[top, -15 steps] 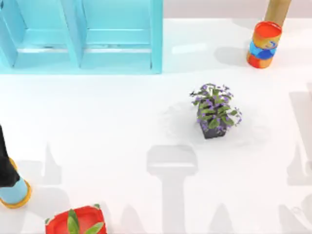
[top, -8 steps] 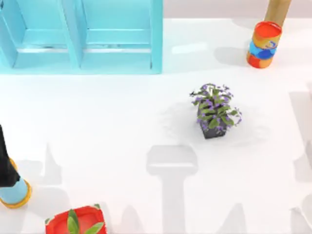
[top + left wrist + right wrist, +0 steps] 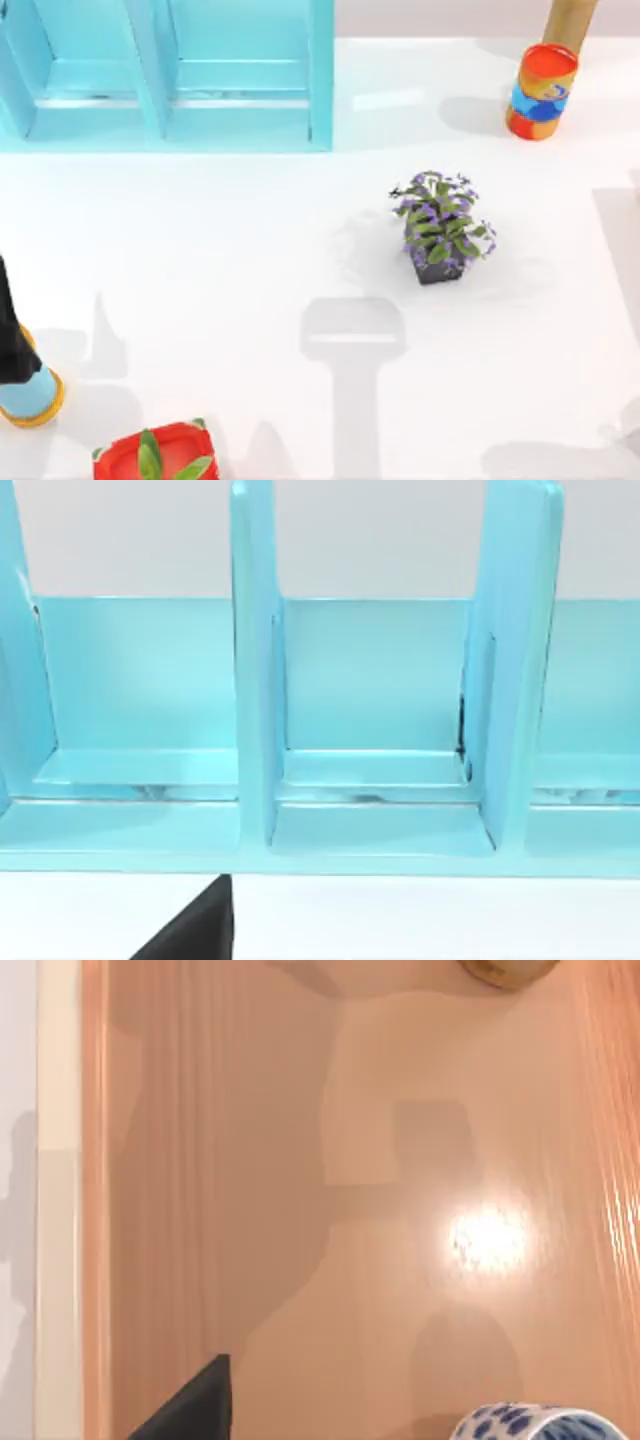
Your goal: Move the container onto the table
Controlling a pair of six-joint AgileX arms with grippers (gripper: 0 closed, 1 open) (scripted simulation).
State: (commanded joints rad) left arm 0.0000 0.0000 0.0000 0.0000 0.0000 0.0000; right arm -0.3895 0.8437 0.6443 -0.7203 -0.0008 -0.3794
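Top view: the left arm [image 3: 15, 345] is being seen at the table [image 3: 230, 260] left edge, fingers' state cannot be told. A blue-dotted white container [image 3: 545, 1423] is being shown resting on a glossy wooden surface [image 3: 350, 1210].

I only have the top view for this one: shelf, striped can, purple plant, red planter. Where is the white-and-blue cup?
Observer: The right wrist view catches the container, just its blue-dotted white rim, at the picture's edge.
Operator: What is it on?
Observer: It appears to sit on a tan wooden surface, not the white table.
Operator: And the left arm's camera?
Observer: It faces the light-blue shelf unit front-on, looking into its compartments.
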